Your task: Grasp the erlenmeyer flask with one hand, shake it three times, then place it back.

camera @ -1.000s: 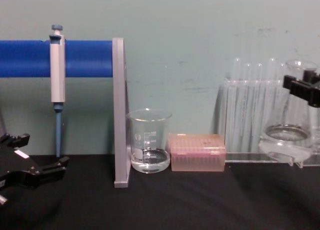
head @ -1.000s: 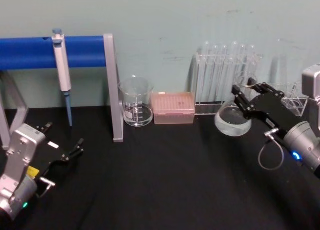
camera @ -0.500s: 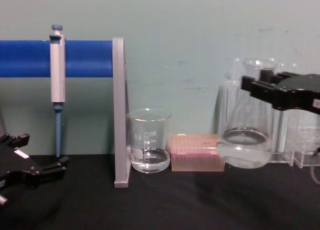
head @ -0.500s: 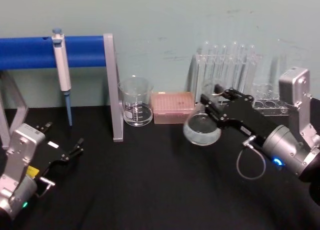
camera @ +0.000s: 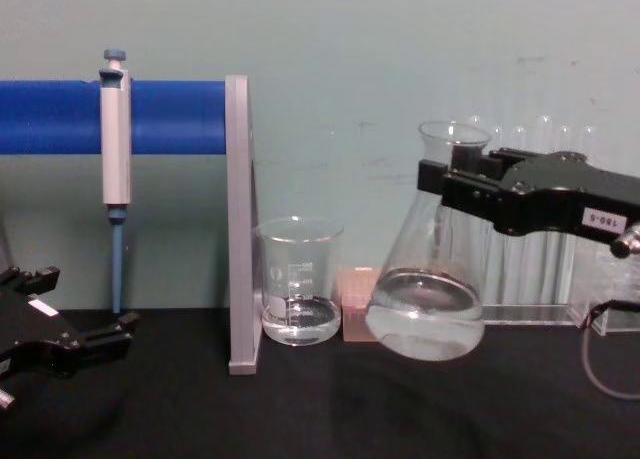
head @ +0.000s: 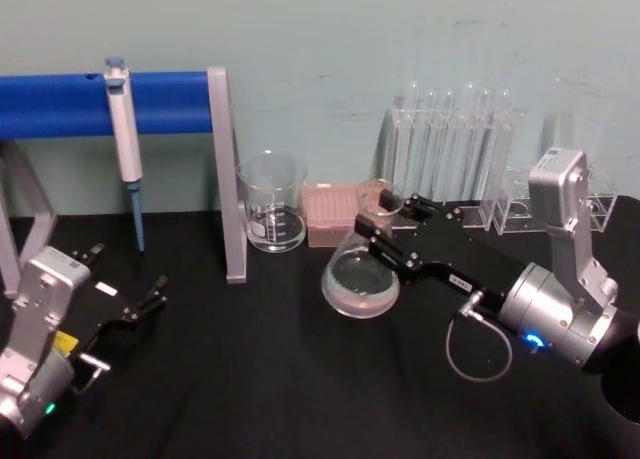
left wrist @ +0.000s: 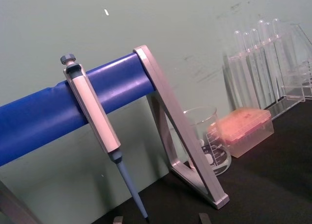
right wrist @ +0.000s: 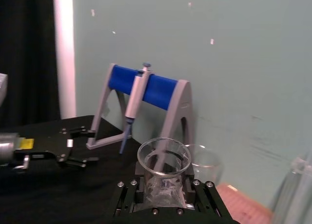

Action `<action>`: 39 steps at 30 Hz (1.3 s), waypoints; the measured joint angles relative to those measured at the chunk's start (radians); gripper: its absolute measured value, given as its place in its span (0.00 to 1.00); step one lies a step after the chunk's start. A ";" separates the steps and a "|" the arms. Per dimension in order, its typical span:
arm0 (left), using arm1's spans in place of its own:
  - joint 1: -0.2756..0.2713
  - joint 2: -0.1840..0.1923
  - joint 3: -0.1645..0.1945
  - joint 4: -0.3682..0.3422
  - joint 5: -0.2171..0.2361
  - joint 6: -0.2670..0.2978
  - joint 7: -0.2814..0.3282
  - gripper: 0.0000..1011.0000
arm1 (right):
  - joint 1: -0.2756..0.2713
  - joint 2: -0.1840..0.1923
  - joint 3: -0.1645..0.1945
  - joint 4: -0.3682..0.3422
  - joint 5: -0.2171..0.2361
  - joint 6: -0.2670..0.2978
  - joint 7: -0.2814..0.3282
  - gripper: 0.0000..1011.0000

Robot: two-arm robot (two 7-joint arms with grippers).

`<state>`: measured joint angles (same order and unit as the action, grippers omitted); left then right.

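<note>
Flask [head: 362,269] hangs tilted, seemingly off the table [head: 290,389], just right of the beaker [head: 272,214], neck pinched by the right gripper [head: 378,226]; short, level strokes under firm pinch should contain the liquid, while the left gripper [head: 128,301] rests spread, near left.

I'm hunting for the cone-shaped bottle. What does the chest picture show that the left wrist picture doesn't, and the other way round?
Chest: the flask, tilted, its neck in the right gripper's jaws, and the left gripper low at the left. Left wrist: the whole pink box, which the flask mostly hides from the chest. Both: pipette, blue stand, beaker, test tubes.
</note>
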<state>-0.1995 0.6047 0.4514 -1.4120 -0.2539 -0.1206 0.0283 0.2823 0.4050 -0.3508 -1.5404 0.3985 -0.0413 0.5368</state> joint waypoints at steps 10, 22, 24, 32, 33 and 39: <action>0.000 0.000 0.000 0.000 0.000 0.000 0.000 0.99 | 0.002 0.022 -0.031 -0.013 0.030 -0.003 0.017 0.45; 0.000 0.000 0.000 0.000 0.000 0.000 0.000 0.99 | 0.012 0.036 -0.054 -0.008 0.061 -0.003 0.013 0.45; 0.000 0.000 0.000 0.000 0.000 0.000 0.000 0.99 | 0.014 0.037 -0.056 -0.006 0.064 -0.004 0.013 0.45; 0.000 0.000 0.000 0.000 0.000 0.000 0.000 0.99 | 0.025 0.044 -0.066 0.011 0.072 -0.010 0.015 0.45; 0.000 0.000 0.000 0.000 0.000 0.000 0.000 0.99 | 0.026 0.044 -0.066 0.014 0.073 -0.010 0.016 0.45; 0.000 0.000 0.000 0.000 0.000 0.000 0.000 0.99 | 0.036 0.046 -0.071 0.031 0.081 -0.016 0.024 0.45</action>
<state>-0.1996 0.6046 0.4514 -1.4120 -0.2539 -0.1206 0.0283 0.3180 0.4513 -0.4214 -1.5095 0.4794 -0.0568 0.5605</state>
